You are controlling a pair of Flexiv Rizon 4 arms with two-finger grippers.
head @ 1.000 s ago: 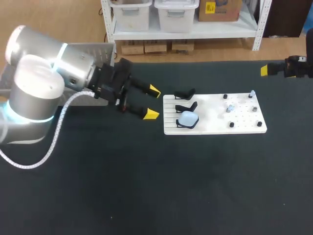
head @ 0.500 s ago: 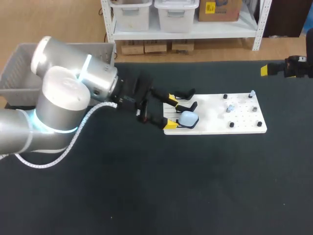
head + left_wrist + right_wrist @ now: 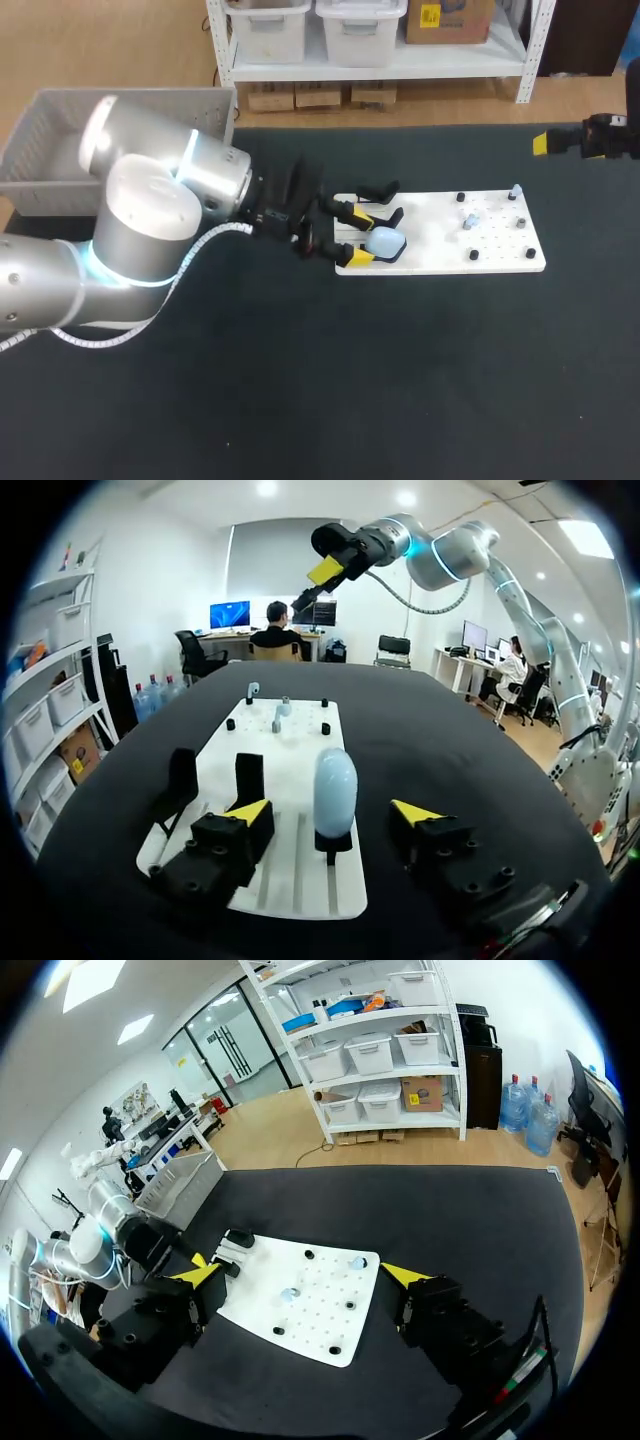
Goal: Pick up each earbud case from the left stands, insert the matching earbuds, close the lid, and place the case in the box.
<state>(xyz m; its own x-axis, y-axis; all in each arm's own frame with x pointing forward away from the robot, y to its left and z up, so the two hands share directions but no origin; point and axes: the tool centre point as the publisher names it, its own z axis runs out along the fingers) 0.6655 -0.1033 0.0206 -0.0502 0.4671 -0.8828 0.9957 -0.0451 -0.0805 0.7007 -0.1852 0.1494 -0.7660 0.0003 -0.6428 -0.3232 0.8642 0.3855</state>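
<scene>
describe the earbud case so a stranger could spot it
Find the white board on the table. Of three black stands at its left end, the front one holds the earbud case. It alone is pale blue and rounded; the other stands are bare.

Earbud case on the nearest stand at the board's left end, left gripper straddling it, two more stands behind.

1. A black table lay under everything.
2. A white board lay flat on it.
3. Small black pegs stood upright on one half of the board, well apart from one another.
4. Rows of little holes dotted that half, and parallel grooves lined the other end.
</scene>
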